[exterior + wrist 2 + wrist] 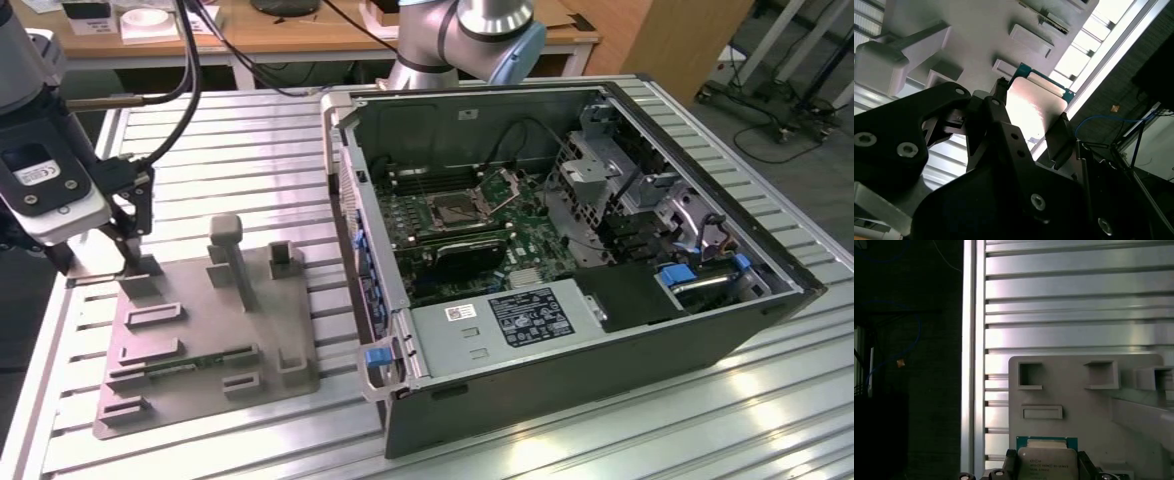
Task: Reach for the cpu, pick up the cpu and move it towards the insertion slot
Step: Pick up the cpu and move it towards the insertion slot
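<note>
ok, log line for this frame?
gripper: shut on cpu | where: at fixture, exterior view's left | slot: in open case, cpu not there yet

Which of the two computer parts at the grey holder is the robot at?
The cpu, the square silvery chip at the gripper; the long memory stick lies apart.
</note>
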`<state>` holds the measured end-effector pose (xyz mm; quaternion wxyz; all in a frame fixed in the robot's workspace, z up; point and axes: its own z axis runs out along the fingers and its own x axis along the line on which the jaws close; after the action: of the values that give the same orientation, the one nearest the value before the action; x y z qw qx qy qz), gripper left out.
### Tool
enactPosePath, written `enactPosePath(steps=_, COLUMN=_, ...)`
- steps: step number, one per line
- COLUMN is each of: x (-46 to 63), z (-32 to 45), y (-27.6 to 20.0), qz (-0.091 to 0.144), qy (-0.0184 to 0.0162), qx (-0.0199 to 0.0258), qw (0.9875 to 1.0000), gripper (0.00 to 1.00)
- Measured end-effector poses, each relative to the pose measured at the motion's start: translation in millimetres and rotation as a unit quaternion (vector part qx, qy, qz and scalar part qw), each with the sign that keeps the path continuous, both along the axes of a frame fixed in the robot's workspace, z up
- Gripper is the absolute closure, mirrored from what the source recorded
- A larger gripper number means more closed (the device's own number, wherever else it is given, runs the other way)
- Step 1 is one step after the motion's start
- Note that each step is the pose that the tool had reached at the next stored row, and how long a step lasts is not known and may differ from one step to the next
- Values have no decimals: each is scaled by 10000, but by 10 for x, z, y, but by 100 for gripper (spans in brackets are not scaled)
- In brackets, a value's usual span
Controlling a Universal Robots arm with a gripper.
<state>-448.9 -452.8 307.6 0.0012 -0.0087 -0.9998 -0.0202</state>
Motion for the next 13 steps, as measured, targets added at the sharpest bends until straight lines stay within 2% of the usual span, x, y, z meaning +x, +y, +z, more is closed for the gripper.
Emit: enactPosePath(steps=13, x=0, z=103, y=0, qz=0, qy=-2, qx=1, qw=10000, gripper=45)
